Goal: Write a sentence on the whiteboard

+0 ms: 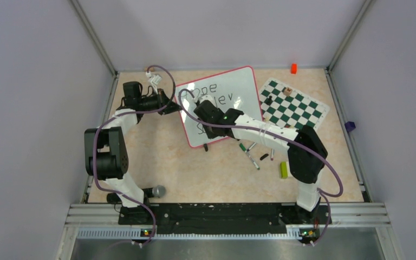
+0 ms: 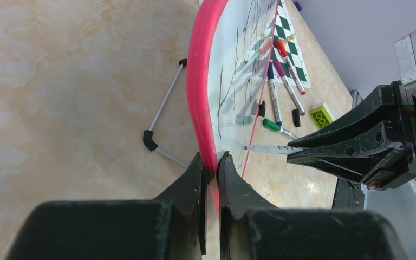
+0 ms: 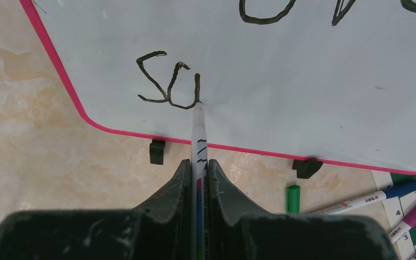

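1. Large glossy white whiteboard with a thin pink-red rim [image 1: 244, 81] sits at the far centre of the beige marble-look table [image 1: 162, 157], rotated. Green-and-white checkered chess mat [image 1: 295, 105] is just to its right.
2. Left tool [image 2: 210, 160] is clamped on the board's pink rim at the left edge, one finger on each face.
3. Right tool [image 3: 199, 162] is closed on a thin white-barrelled marker [image 3: 198, 130]. The tip touches the board surface near the lower left corner.
4. Dark handwritten sentence [image 1: 216, 96]: the top view shows three lines, partly hidden by the right arm. The right wrist view shows the bottom line as "S" plus an unfinished letter ending in an upright stroke, with the tip at that stroke's foot.
5. Two small black clips [image 3: 157, 151] sit on the near rim below the lettering.
6. Loose coloured markers [image 1: 254, 154] and a lime-green brick [image 1: 284, 169] lie on the table near the board's near right corner. Small orange block [image 1: 293, 68] is by the back wall.
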Available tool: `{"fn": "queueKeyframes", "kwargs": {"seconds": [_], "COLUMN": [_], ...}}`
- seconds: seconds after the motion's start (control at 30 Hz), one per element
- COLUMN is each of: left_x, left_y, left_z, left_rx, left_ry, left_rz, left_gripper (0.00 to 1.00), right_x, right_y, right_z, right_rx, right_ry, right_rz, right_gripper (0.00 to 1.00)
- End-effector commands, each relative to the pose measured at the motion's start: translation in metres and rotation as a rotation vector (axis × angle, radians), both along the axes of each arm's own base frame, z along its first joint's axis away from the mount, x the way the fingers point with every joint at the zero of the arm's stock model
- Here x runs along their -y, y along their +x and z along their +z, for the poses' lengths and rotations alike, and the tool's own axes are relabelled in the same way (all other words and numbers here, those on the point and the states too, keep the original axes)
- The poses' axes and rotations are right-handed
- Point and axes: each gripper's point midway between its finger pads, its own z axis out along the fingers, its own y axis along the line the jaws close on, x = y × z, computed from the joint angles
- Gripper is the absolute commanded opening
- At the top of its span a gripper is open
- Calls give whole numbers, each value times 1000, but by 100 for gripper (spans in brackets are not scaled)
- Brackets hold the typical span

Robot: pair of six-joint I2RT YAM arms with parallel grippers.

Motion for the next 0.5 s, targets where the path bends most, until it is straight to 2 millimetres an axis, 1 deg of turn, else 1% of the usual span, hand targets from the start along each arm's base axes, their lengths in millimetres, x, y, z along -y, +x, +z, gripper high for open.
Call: {"fn": "queueKeyframes", "kwargs": {"seconds": [0.0, 0.17, 0.47], "left_x": [-9, -8, -8], "left_y": [16, 16, 16], "left_z": [-36, -37, -36], "left_rx": [43, 42, 44], "left_ry": [144, 143, 143], "left_rz": [79, 77, 77], "left_gripper": [0, 0, 0], "right_x": [9, 11, 8], "right_y": [18, 18, 23], "right_z": [25, 40, 55], "right_rx": [77, 99, 126], "right_ry": [20, 22, 41], "right_rz": [-43, -31, -24], "right_gripper": [0, 0, 0]}}
